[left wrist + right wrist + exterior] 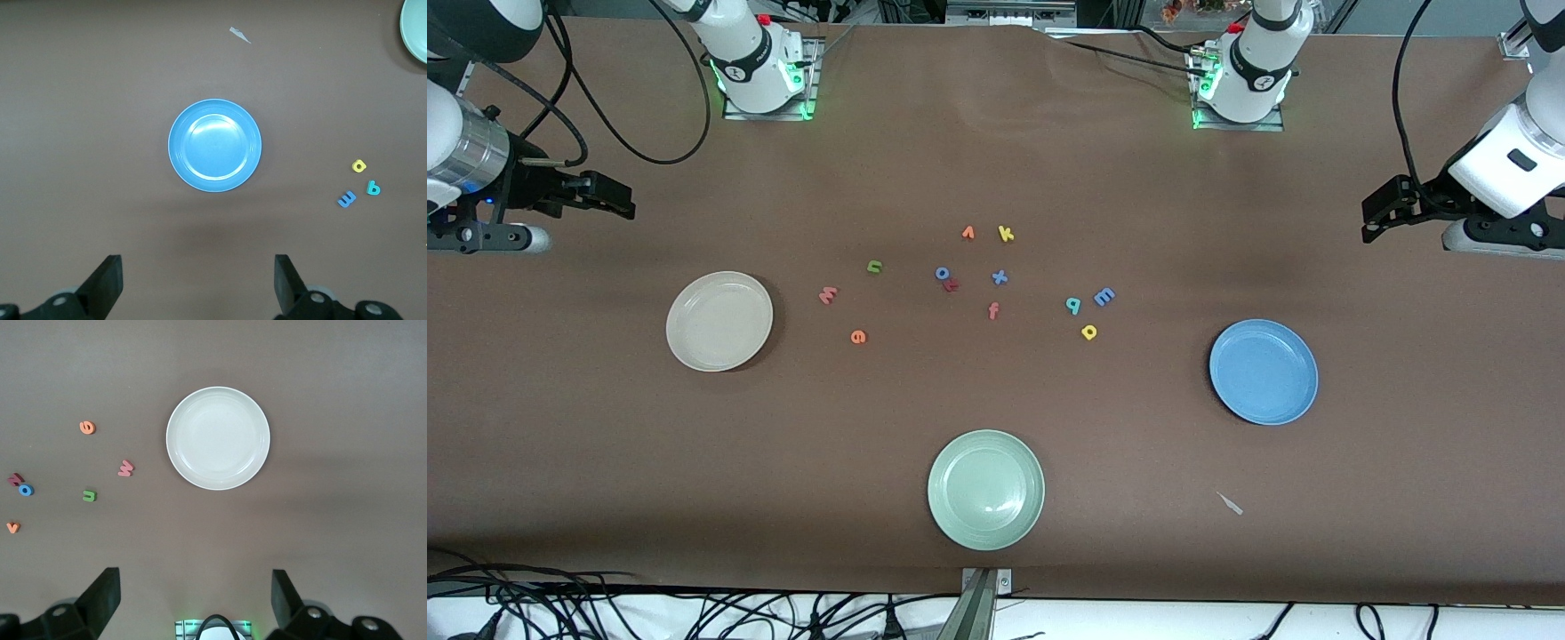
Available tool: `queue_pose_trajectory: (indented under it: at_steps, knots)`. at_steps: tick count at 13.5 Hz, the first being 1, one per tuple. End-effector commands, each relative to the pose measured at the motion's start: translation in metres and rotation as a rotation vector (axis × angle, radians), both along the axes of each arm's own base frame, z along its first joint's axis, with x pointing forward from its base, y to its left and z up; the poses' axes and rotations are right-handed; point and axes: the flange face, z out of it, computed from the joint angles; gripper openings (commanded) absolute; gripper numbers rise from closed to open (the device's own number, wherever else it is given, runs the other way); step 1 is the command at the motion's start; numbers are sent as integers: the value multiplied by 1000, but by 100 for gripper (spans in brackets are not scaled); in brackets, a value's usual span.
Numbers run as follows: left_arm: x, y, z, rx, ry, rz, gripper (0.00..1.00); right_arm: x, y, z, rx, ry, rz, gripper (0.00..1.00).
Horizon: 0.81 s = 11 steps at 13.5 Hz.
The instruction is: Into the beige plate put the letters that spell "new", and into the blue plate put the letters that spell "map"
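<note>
The beige plate lies empty toward the right arm's end. Beside it on the table are the salmon w, green n and orange e. The blue plate lies empty toward the left arm's end, with the blue m, teal p and yellow a close by. My right gripper hangs open, high near the beige plate. My left gripper hangs open, high near the blue plate. Both hold nothing.
A pale green plate sits nearest the front camera. In the middle lie an orange v, yellow k, blue o touching a red letter, blue x and orange f. A pale scrap lies near the blue plate.
</note>
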Motion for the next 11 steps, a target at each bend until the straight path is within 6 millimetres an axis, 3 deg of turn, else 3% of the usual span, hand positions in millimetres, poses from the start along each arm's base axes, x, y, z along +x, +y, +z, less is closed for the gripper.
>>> queue_pose_trajectory:
  at_steps: [1, 11]
  knots:
    - [2, -1, 6, 13, 7, -17, 100, 2, -1, 5, 21, 0, 7, 100]
    - [2, -9, 7, 12, 5, -20, 100, 2, -1, 4, 21, 4, 7, 100]
